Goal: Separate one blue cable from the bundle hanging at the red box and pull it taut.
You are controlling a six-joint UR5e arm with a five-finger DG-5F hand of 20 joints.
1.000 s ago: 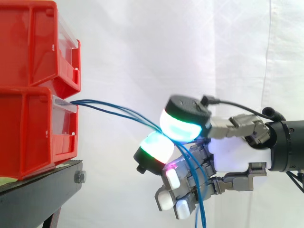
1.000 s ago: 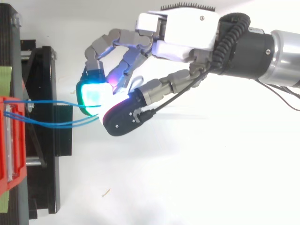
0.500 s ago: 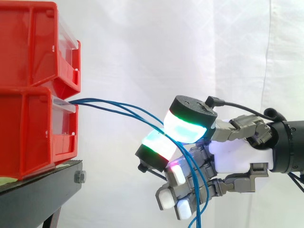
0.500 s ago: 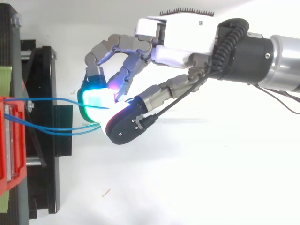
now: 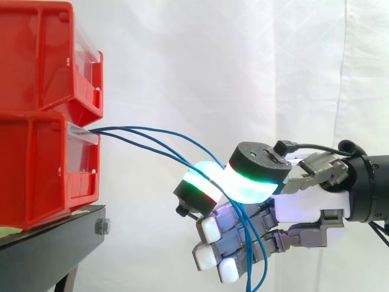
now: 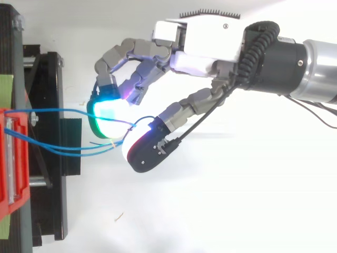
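1. Right now the robot hand (image 5: 304,201) sits a little way out from the lower red plastic bin (image 5: 36,170) on its black metal stand (image 5: 48,243). It is curled round the thin blue cables (image 5: 152,135), with its glowing pads (image 5: 255,184) on either side of them.
2. The cables leave the bin's front, sag across to the hand, pass between the pads and hang loose below the curled fingers.
3. From above, a lone blue strand (image 6: 58,111) runs apart from the other two and meets the pads in a small kink. A narrow gap shows between the pads there, so the grip looks loose to me.
4. To do this step well, close the pads on that lone strand alone and let the other two slip free.
5. Then draw straight away from the bin, slowly, and stop once the sag is gone, since a harder pull might tear the cable out of the bin.
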